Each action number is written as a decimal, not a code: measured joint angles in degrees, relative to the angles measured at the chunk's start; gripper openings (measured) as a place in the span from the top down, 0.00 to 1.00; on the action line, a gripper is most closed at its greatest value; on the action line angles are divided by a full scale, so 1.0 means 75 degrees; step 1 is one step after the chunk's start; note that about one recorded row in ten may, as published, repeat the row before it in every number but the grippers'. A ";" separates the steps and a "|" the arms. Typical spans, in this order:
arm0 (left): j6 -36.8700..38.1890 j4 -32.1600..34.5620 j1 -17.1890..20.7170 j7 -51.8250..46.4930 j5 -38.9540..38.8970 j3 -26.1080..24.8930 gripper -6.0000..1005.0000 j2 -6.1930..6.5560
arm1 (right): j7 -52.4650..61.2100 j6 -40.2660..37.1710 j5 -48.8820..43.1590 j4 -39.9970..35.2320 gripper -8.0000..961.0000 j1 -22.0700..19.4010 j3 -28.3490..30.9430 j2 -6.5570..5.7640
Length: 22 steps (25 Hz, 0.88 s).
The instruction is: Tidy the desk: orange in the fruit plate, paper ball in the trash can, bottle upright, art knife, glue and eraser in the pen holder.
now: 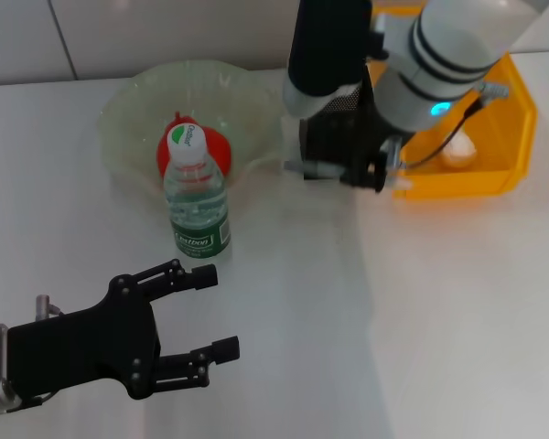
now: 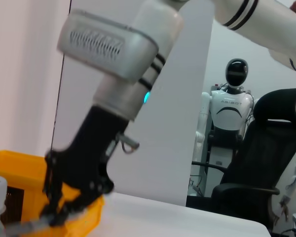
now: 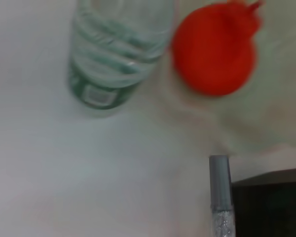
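The bottle [image 1: 198, 197] stands upright in front of the fruit plate [image 1: 119, 105], and the orange [image 1: 215, 146] lies in that plate. My right gripper [image 1: 334, 169] hovers beside the black pen holder [image 1: 348, 102], shut on a slim grey art knife [image 1: 304, 167] that pokes out toward the plate. The right wrist view shows this knife [image 3: 219, 182] next to the holder [image 3: 269, 202]. The paper ball [image 1: 462, 151] lies inside the yellow trash can [image 1: 508, 137]. My left gripper [image 1: 215, 311] is open and empty near the front left. Glue and eraser are out of view.
The trash can stands right beside the pen holder at the back right. The left wrist view shows the right gripper [image 2: 56, 212] over the yellow bin [image 2: 19, 165], with an office chair [image 2: 259, 163] and another robot [image 2: 232, 103] beyond the table.
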 joint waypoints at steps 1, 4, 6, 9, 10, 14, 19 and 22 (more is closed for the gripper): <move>0.0000 0.0000 0.0000 0.0000 0.0000 0.0000 0.17 0.0000 | 0.0001 -0.0066 -0.0149 -0.0325 0.86 -0.0086 -0.0012 0.0007; 0.0000 0.0025 0.0008 0.0002 0.0000 0.0000 0.17 0.0004 | -0.0003 -0.0257 -0.0417 -0.1054 0.86 -0.0216 -0.0030 0.0017; 0.0000 0.0050 0.0017 0.0003 0.0000 0.0000 0.17 0.0005 | -0.0035 -0.0333 -0.0498 -0.1370 0.86 -0.0268 -0.0152 0.0017; 0.0007 0.0097 0.0026 0.0010 -0.0001 0.0000 0.17 0.0005 | -0.0047 -0.0378 -0.0766 -0.1905 0.86 -0.0397 -0.0561 0.0012; 0.0009 0.0097 0.0024 0.0011 -0.0001 0.0000 0.17 0.0004 | -0.0047 -0.0379 -0.0863 -0.2005 0.86 -0.0419 -0.0642 0.0012; -0.0003 0.0097 0.0017 0.0016 -0.0001 0.0000 0.17 0.0002 | -0.0055 -0.0409 -0.1104 -0.2410 0.86 -0.0462 -0.0808 -0.0017; -0.0035 0.0097 -0.0007 0.0004 0.0000 -0.0076 0.17 0.0001 | -0.0712 -0.0530 -0.1125 -0.3179 0.86 -0.0639 -0.0656 -0.0039; -0.0039 0.0097 -0.0009 0.0008 0.0000 -0.0135 0.17 0.0001 | -0.1374 -0.0387 -0.1128 -0.3446 0.86 -0.0827 -0.0527 -0.0039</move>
